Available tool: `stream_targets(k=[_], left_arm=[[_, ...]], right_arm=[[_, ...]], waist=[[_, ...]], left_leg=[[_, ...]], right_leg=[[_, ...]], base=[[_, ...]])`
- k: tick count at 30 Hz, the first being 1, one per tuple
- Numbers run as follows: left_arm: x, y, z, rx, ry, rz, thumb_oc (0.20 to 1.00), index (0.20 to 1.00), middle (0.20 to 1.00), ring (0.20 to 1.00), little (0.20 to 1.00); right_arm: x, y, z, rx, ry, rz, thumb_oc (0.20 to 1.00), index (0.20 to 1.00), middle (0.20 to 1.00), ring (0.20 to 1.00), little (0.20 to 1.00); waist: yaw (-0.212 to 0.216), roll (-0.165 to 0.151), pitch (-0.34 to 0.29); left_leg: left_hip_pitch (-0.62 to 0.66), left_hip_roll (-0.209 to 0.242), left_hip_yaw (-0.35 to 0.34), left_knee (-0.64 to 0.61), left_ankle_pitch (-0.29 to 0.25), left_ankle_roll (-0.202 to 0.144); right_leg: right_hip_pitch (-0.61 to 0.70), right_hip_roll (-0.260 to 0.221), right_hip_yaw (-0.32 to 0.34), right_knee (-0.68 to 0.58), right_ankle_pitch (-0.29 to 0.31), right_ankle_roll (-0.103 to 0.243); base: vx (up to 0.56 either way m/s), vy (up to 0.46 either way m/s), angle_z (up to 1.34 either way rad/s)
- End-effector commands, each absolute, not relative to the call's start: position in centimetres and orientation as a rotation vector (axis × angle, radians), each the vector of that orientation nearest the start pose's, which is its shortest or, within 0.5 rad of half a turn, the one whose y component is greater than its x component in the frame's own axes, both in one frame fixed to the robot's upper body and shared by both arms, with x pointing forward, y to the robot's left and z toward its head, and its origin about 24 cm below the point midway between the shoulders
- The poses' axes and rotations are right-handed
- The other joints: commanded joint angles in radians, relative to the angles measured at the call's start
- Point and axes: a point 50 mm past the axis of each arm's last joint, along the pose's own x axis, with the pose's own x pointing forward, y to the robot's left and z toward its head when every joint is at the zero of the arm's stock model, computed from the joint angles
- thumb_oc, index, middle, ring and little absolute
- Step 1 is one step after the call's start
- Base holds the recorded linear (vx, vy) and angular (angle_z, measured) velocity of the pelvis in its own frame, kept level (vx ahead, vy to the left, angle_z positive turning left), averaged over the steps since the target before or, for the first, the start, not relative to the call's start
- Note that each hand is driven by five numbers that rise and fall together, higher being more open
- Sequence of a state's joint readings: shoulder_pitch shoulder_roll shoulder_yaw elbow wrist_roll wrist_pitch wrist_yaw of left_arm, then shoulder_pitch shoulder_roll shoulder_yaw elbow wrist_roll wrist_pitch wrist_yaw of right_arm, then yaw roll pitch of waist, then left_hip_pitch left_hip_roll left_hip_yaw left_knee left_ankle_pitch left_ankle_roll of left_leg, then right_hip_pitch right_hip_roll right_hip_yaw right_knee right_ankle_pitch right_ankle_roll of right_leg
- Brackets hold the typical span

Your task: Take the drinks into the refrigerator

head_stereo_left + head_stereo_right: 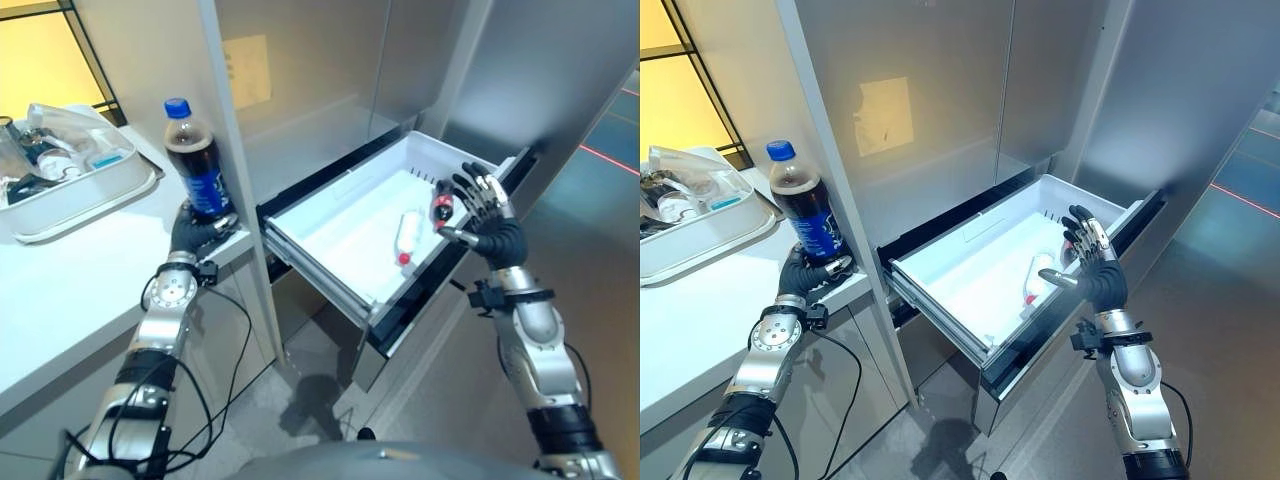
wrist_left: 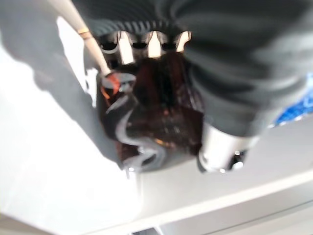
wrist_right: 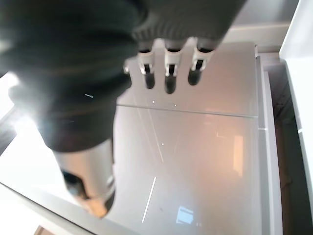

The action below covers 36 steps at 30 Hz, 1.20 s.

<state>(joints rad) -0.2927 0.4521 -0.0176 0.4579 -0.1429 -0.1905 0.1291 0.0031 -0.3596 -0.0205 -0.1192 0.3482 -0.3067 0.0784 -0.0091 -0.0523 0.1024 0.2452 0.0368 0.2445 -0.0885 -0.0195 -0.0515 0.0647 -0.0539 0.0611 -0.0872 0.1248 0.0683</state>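
Gripping the cola bottle [image 1: 197, 160] low on its body, our left hand [image 1: 196, 233] has fingers curled round it where it stands on the white counter [image 1: 60, 290]; that one is yet to go in. Past it, our right hand [image 1: 1095, 262] hangs over the open refrigerator drawer [image 1: 330, 270] with fingers spread, empty. Two small bottles [image 1: 408, 237] already lie inside, the farther dark one [image 1: 443, 203] partly hidden by our fingers. Farthest off, the tray [image 1: 90, 195] holds clutter we cannot make out.

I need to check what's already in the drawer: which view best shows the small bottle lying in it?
The left eye view: the small bottle lies whole on the white drawer floor, red cap visible. In the right eye view the open right hand partly covers it. The left wrist view shows the cola bottle that the left hand grips.
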Motion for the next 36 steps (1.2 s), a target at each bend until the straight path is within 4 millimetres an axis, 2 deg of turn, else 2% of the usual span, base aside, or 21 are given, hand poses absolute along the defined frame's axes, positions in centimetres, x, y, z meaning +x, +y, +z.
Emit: stream_targets(k=[1, 5, 6, 7, 8, 10, 15, 21, 28, 32, 36], left_arm=[[32.6, 22.4, 9.3, 0.2, -0.206, 0.091, 0.2, 0.2, 0.2, 0.2, 0.2], [31.6, 22.8, 10.0, 0.155, -0.258, 0.079, 0.2, 0.2, 0.2, 0.2, 0.2], [30.6, 23.2, 10.3, 0.109, -0.294, 0.075, 0.2, 0.2, 0.2, 0.2, 0.2], [30.5, 23.2, 10.2, 0.108, -0.293, 0.075, 0.2, 0.2, 0.2, 0.2, 0.2], [29.5, 23.5, 11.1, 0.065, -0.349, 0.064, 0.2, 0.2, 0.2, 0.2, 0.2], [29.0, 23.6, 11.3, 0.044, -0.368, 0.061, 0.2, 0.2, 0.2, 0.2, 0.2], [26.2, 24.2, 12.8, -0.025, -0.472, 0.022, 0.2, 0.2, 0.2, 0.2, 0.2], [24.1, 24.0, 13.5, -0.068, -0.523, -0.052, 0.2, 0.2, 0.2, 0.2, 0.2], [22.9, 23.1, 13.9, -0.105, -0.546, -0.147, 0.2, 0.2, 0.2, 0.2, 0.2], [22.4, 22.4, 14.7, -0.06, -0.563, -0.242, 0.2, 0.2, 0.2, 0.2, 0.2], [22.3, 21.0, 14.5, -0.006, -0.51, -0.399, 0.2, 0.2, 0.2, 0.2, 0.2]], right_arm=[[24.1, -20.7, 14.9, -0.011, -0.612, 0.11, 1.0, 1.0, 1.0, 1.0, 1.0], [24.1, -21.1, 14.9, -0.025, -0.608, 0.094, 1.0, 1.0, 1.0, 1.0, 1.0], [24.1, -21.6, 14.9, -0.04, -0.607, 0.075, 1.0, 1.0, 1.0, 1.0, 1.0], [24.1, -21.5, 14.9, -0.04, -0.606, 0.076, 1.0, 1.0, 1.0, 1.0, 1.0], [24.1, -21.9, 14.9, -0.054, -0.607, 0.054, 1.0, 1.0, 1.0, 1.0, 1.0], [24.1, -22.1, 14.9, -0.059, -0.607, 0.045, 1.0, 1.0, 1.0, 1.0, 1.0], [24.1, -22.9, 14.7, -0.088, -0.6, 0.01, 1.0, 1.0, 1.0, 1.0, 1.0], [24.3, -23.7, 14.0, -0.102, -0.556, -0.003, 1.0, 1.0, 1.0, 1.0, 1.0], [24.8, -24.2, 13.6, -0.134, -0.516, 0.018, 1.0, 1.0, 1.0, 1.0, 1.0], [25.0, -24.3, 13.6, -0.136, -0.492, 0.074, 1.0, 1.0, 1.0, 1.0, 1.0], [25.8, -24.1, 13.1, -0.045, -0.416, 0.224, 1.0, 1.0, 1.0, 1.0, 1.0]], waist=[[-0.001, 0.022, 0.036], [0.005, 0.024, 0.036], [0.011, 0.022, 0.04], [0.01, 0.025, 0.037], [0.017, 0.023, 0.042], [0.019, 0.025, 0.04], [0.041, 0.02, 0.047], [0.059, 0.018, 0.053], [0.071, 0.015, 0.052], [0.079, 0.009, 0.052], [0.083, 0.002, 0.052]], left_leg=[[0.009, -0.021, -0.082, 0.006, -0.08, 0.043], [0.011, -0.02, -0.086, 0.005, -0.09, 0.044], [0.004, -0.02, -0.086, 0.007, -0.078, 0.044], [0.009, -0.019, -0.088, 0.006, -0.089, 0.045], [0.001, -0.02, -0.088, 0.008, -0.077, 0.044], [0.005, -0.02, -0.091, 0.006, -0.087, 0.045], [-0.012, -0.022, -0.095, 0.008, -0.073, 0.046], [-0.017, -0.023, -0.101, 0.01, -0.071, 0.048], [-0.017, -0.024, -0.108, 0.01, -0.072, 0.048], [-0.018, -0.022, -0.111, 0.011, -0.072, 0.046], [-0.015, -0.019, -0.109, 0.013, -0.071, 0.042]], right_leg=[[0.006, -0.019, -0.068, 0.138, -0.1, 0.056], [0.01, -0.019, -0.069, 0.138, -0.109, 0.057], [0.003, -0.02, -0.07, 0.139, -0.099, 0.054], [0.009, -0.019, -0.069, 0.138, -0.109, 0.057], [0.003, -0.022, -0.071, 0.138, -0.097, 0.054], [0.008, -0.021, -0.072, 0.137, -0.106, 0.056], [0.002, -0.028, -0.078, 0.131, -0.091, 0.052], [0.0, -0.031, -0.086, 0.132, -0.09, 0.052], [0.003, -0.032, -0.091, 0.131, -0.091, 0.05], [0.005, -0.031, -0.093, 0.13, -0.092, 0.048], [0.009, -0.029, -0.098, 0.128, -0.091, 0.047]], base=[[-0.05, -0.021, 0.0], [-0.01, -0.004, 0.0], [0.0, 0.0, 0.0], [-0.06, -0.024, -0.01], [0.0, 0.0, 0.0], [0.0, 0.0, 0.0], [-0.02, -0.006, 0.0], [0.0, 0.0, 0.0], [0.0, 0.0, 0.0], [0.0, -0.021, 0.05], [-0.01, -0.023, 0.02]])
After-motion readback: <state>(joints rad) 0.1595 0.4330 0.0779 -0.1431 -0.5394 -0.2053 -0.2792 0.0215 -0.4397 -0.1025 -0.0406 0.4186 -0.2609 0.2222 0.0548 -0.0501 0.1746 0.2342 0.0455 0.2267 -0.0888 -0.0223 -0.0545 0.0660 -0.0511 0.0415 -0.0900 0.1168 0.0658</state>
